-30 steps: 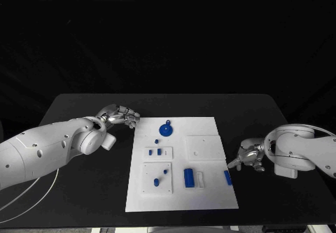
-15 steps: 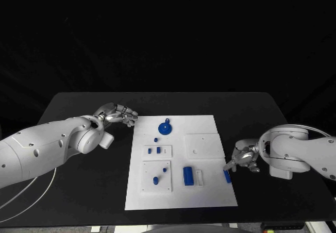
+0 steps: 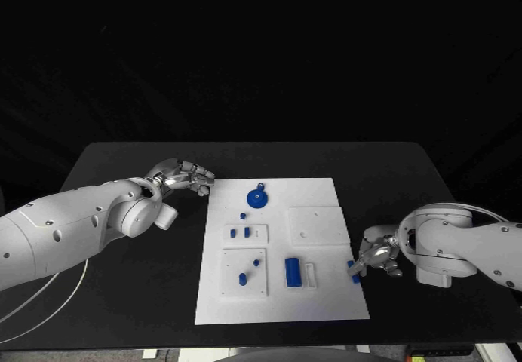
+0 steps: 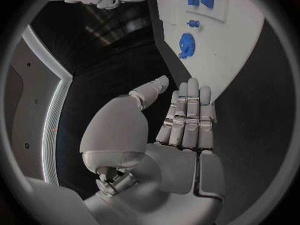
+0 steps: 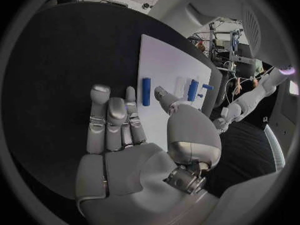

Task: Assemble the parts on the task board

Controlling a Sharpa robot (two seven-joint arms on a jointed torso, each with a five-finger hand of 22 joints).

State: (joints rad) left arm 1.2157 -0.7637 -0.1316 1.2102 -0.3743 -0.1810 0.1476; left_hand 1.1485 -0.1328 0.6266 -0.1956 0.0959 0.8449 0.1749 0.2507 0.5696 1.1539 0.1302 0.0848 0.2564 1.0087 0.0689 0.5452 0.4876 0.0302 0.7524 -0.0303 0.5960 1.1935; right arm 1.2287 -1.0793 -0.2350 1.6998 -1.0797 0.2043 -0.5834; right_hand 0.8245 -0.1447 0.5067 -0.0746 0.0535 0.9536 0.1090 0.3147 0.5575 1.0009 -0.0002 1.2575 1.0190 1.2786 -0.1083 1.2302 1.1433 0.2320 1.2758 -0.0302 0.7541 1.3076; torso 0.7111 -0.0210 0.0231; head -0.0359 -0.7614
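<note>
Left hand [image 3: 185, 178], centre-left of the frame, is empty with fingers apart. The white board [image 3: 327, 302] occupies the centre. Right hand [image 3: 377, 255] hangs spread and empty beside a small blue bar [image 3: 354, 273] at the board's right edge. Judged light, rigid, smooth: pinch across its long sides.

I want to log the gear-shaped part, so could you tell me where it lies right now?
In the head view the blue gear lies at the far end of the task board, toward its left side, just right of the left hand.
</note>
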